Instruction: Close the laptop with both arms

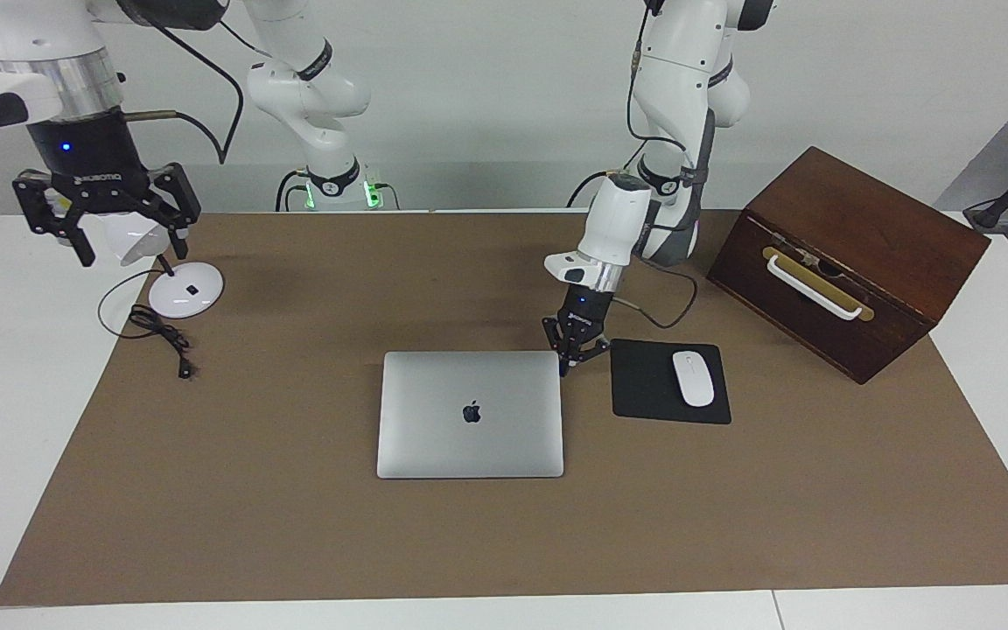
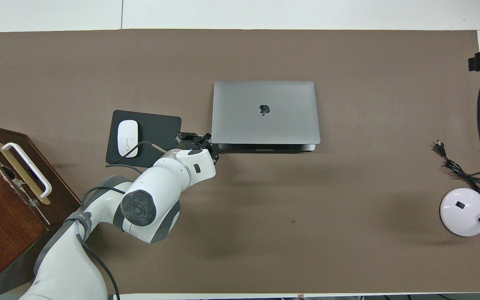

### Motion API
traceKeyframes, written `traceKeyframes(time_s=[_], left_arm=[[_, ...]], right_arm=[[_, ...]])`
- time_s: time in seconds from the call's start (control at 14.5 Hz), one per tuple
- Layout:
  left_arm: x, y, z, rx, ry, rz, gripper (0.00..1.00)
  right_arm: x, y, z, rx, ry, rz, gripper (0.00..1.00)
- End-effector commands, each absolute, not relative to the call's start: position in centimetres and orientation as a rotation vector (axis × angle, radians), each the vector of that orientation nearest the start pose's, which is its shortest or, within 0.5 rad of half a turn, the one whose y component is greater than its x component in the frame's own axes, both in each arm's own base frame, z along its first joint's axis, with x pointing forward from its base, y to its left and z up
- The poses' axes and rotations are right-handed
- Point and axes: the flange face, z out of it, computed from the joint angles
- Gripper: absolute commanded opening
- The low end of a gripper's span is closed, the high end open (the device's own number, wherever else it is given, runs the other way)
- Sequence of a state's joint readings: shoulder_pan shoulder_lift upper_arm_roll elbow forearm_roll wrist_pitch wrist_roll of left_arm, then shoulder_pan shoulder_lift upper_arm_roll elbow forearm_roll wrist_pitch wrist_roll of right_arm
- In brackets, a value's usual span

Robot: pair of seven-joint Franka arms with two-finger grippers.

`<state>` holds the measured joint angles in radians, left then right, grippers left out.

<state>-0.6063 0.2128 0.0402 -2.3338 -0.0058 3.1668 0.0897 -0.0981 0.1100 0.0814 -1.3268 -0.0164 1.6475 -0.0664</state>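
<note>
The silver-grey laptop (image 1: 470, 413) lies in the middle of the brown mat with its lid down or almost down and the apple logo showing. In the overhead view the laptop (image 2: 265, 111) shows a dark strip under the lid's edge nearest the robots. My left gripper (image 1: 576, 354) is low beside the laptop's corner that is nearest the robots, on the mouse pad's side. It also shows in the overhead view (image 2: 195, 139). My right gripper (image 1: 129, 249) is open and empty, raised high over the lamp's base.
A black mouse pad (image 1: 644, 385) with a white mouse (image 1: 693, 378) lies beside the laptop, toward the left arm's end. A brown wooden box (image 1: 845, 262) with a white handle stands past it. A white lamp base (image 1: 186, 289) and black cable (image 1: 163, 337) lie at the right arm's end.
</note>
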Motion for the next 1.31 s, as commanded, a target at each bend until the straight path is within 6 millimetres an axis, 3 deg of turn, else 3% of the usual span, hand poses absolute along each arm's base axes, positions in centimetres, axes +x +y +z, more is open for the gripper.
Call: traceKeyframes(time_s=[0.0,0.21,0.41,0.62,0.69,1.24], left_arm=[[46.8,-29.4,33.6,-2.975,1.006,-0.906,0.0],[46.9,-28.0,36.9,-2.994,0.976,-0.799,0.0],[47.3,-26.1,39.2,-3.01,0.926,-0.736,0.0],[48.4,-23.4,42.2,-3.033,0.843,-0.641,0.0],[48.5,-22.3,43.4,-3.038,0.823,-0.603,0.0],[51.1,-9.3,53.3,-3.026,0.72,-0.376,0.0]], right_arm=[[56.9,-1.5,68.3,-3.127,0.053,-0.212,1.0],[56.6,-1.8,68.3,-3.159,0.038,-0.182,1.0],[56.6,-1.7,68.7,-3.192,-0.125,-0.213,1.0],[56.8,-2.2,69.0,-3.188,-0.117,-0.208,1.0],[56.7,-2.6,70.0,-3.189,-0.111,-0.239,1.0],[57.0,-3.2,68.9,-3.184,-0.089,-0.19,1.0]])
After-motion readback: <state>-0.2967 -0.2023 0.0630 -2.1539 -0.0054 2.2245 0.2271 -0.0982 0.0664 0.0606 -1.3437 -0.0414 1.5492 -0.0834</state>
